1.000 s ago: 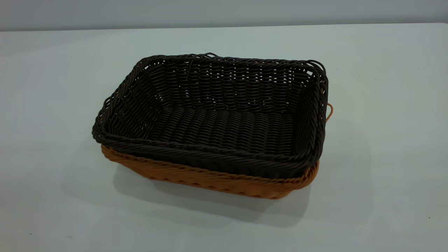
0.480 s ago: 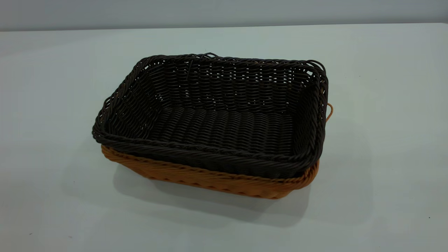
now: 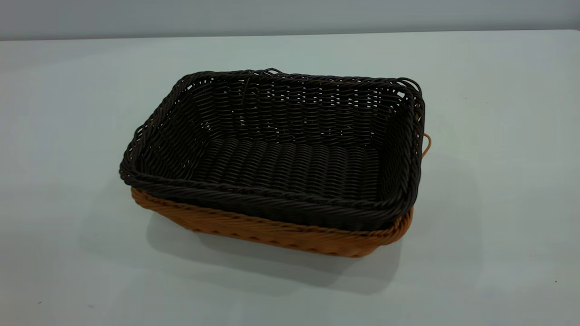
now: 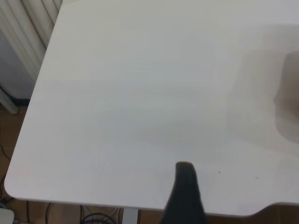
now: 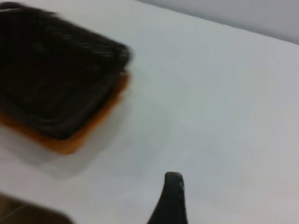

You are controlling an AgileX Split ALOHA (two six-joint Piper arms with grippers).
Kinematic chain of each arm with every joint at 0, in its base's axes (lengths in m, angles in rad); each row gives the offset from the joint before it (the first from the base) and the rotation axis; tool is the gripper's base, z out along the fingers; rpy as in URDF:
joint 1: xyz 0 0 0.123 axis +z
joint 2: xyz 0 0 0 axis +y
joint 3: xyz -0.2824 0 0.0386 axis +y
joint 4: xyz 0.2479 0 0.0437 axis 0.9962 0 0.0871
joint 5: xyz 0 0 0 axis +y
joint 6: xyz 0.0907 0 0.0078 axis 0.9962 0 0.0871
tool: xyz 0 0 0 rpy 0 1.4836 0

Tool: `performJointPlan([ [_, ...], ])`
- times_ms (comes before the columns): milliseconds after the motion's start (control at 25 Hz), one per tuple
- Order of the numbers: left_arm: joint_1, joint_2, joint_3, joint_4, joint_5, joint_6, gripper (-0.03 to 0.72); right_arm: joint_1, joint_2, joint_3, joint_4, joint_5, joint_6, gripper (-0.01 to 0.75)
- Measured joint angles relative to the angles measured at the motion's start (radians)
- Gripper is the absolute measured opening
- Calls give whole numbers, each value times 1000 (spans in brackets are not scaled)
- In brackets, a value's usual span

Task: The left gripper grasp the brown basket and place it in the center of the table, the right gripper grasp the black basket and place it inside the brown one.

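Orange-tan woven wicker is the nearest thing in the exterior view: the rectangular brown basket (image 3: 281,235) with the braided rim sits around the middle of the pale grey-white counter (image 3: 68,271), and only its near wall and a bit of the right side show. One of its little loop handles pokes out on the right short end.

Nested right inside it is the very dark brown-black woven wicker basket (image 3: 290,163), same rectangular shape. Its rim rides a bit above the orange rim all the way round, so it's seated in but not fully sunk. It's sitting level-ish with nothing in it, and there's a small loop handle sticking up on the far rim.

Neither arm shows up in the exterior view. From the right wrist view, the right gripper (image 5: 172,198) is well clear of the stacked baskets, which sit farther off on the counter; only one dark tapered finger shows, so can't tell how wide it's spread. It's got nothing in it.

Left wrist view is the same deal: the left gripper (image 4: 186,191) hangs over a bare stretch near the counter's edge. One black finger is visible, so I can't tell its opening, and it isn't holding anything.
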Motion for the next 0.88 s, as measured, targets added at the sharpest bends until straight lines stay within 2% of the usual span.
performJointPlan([
  [200, 0, 0, 0, 0, 0, 0, 545, -96, 0, 0, -85, -15, 111, 594],
  [560, 0, 0, 0, 0, 0, 0, 545, -100, 0, 6, -171, -21, 244, 594],
  [880, 0, 0, 0, 0, 0, -1, 545, -100, 0, 7, -181, -21, 256, 594],
])
